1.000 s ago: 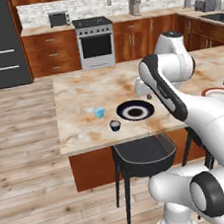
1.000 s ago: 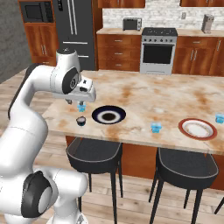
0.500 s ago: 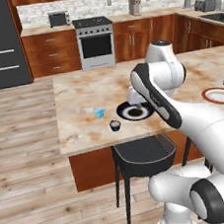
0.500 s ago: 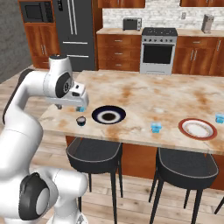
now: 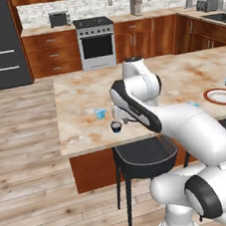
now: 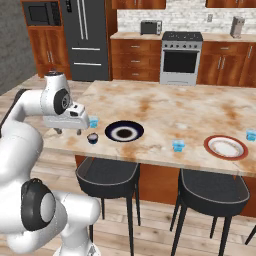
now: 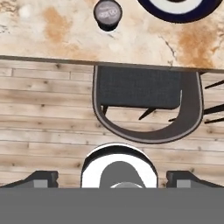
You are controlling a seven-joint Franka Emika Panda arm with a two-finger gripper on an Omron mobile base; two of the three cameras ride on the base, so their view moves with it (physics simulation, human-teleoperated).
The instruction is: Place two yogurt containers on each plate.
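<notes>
While the pincer (image 7: pixel 112 177) hangs spread wide with nothing between its tips, the squat dark navy yogurt cup with a pale top (image 7: pixel 107 14) stands upright near the marble bench's (image 7: pixel 52 37) front edge, beside the black-rimmed round plate (image 6: pixel 124 132)

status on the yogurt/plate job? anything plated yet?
Done: nothing plated. Black-rimmed plate and red-rimmed plate both hold no cups.
In hand: nothing; the tool is open above the counter edge, beside the navy cup.
Left: all four placements. Light blue cups sit loose on the counter: one behind the tool, one mid-counter, one beside the red-rimmed plate.
</notes>
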